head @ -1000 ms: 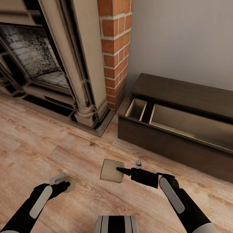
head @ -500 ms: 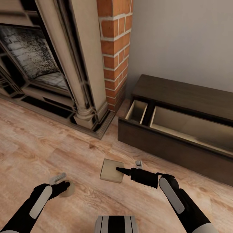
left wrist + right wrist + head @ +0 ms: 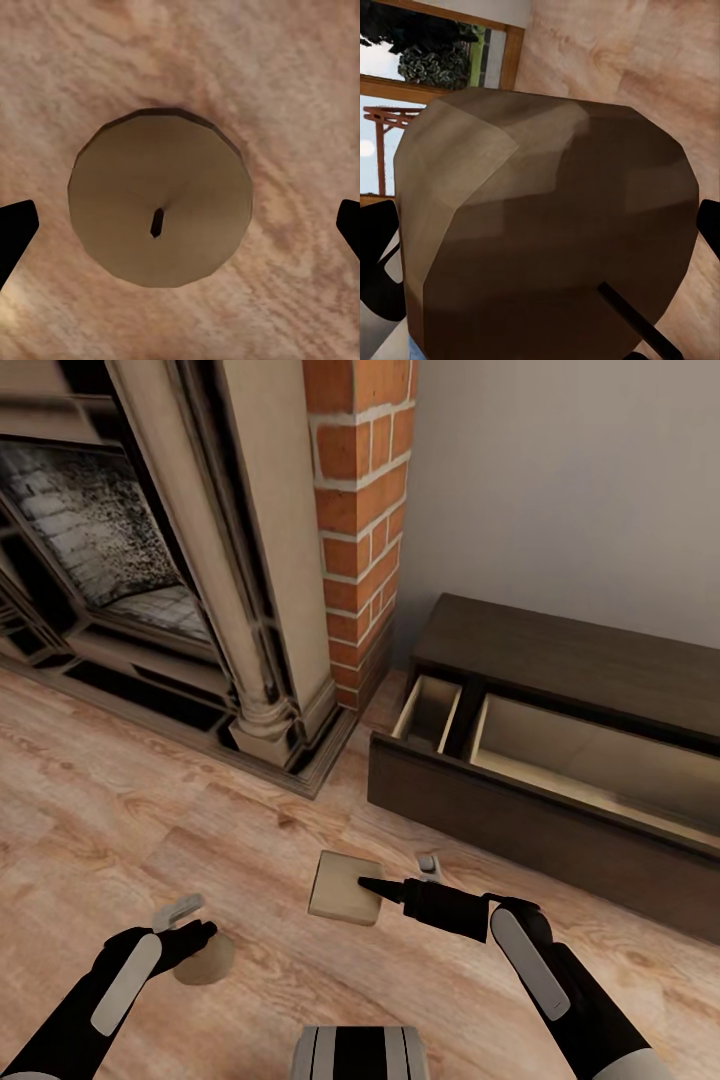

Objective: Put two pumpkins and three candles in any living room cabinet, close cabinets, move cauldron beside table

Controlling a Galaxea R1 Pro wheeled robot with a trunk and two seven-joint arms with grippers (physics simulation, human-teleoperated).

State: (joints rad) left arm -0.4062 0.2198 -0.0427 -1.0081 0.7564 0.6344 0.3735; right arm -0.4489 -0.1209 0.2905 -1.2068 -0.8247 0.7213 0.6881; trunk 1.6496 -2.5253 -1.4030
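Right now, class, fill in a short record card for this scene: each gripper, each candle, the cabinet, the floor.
left gripper: open, fingers apart on either side of a candle
candle under left gripper: upright on the floor, wick up, not gripped
right gripper: shut on a second candle
candle in right gripper: held off the floor, short of the cabinet
cabinet: pull-out front open, pale inside compartments look empty
floor: light wood planks
fireplace: stone, left of the cabinet

No readable text, no labels, no brands, no numbers, no signs on anything
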